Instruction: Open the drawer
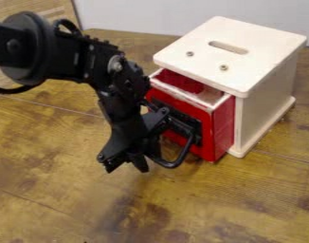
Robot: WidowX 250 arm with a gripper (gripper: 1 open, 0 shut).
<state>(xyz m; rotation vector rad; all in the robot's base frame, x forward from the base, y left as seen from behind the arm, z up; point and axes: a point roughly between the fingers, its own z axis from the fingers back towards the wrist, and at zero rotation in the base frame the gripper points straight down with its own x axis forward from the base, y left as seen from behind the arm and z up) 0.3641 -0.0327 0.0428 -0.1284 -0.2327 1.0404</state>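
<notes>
Only the one camera view here, looking down at the wooden table (68,204) from an angle.

The cream box (245,66) sat toward the right, with a slot in its top. The red drawer (192,106) was in the box's front left face and stuck out of it partway, so you could see a bit of the red inside along the drawer's top edge. On the drawer front was a black panel, and a big black loop handle (177,144) hung off that, pointing away from the box toward the lower left.

The black arm (63,57) came in from the upper left and bent down just in front of the drawer. The pincer (135,155) pointed steeply down at the table, right beside the handle on the side away from the box. Its jaws were clenched. It looked like they were pinched on the near side of the loop, but everything there is black on black, so I couldn't say for certain that the handle was really gripped rather than just touched.

The drawer itself was between the pincer and the box.
</notes>
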